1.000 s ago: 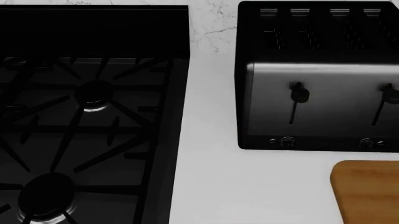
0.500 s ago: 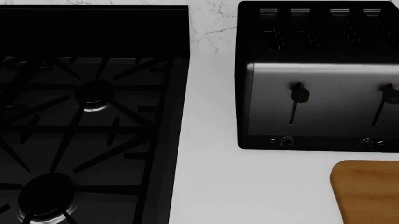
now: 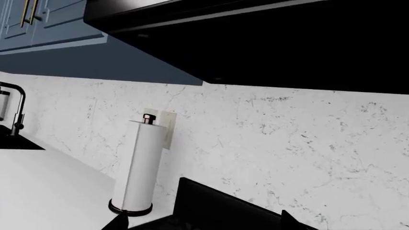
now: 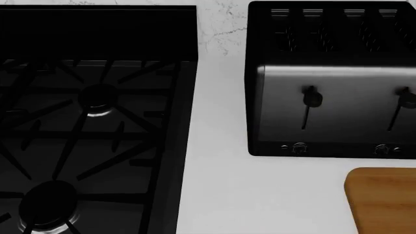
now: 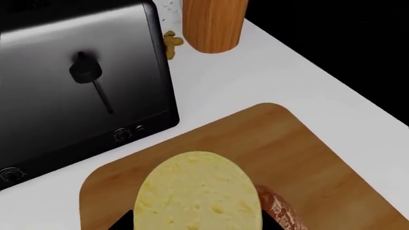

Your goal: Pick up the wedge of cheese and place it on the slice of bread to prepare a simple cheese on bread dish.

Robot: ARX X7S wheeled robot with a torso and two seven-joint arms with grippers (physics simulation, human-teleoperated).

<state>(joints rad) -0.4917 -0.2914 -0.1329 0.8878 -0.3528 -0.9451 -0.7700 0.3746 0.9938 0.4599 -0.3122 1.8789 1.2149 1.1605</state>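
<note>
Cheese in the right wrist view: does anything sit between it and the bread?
Nothing visible does. The cheese fills the near view, apparently held at the right end effector over the cutting board, and the bread peeks out right beside and beneath it. The toaster and orange cylinder stand well off.

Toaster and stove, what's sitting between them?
Nothing: the head view shows only bare white countertop between the toaster and the stove.

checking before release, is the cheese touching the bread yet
Cannot tell. In the right wrist view the cheese fills the foreground and overlaps the bread over the board, so neither contact nor a gap shows.
</note>
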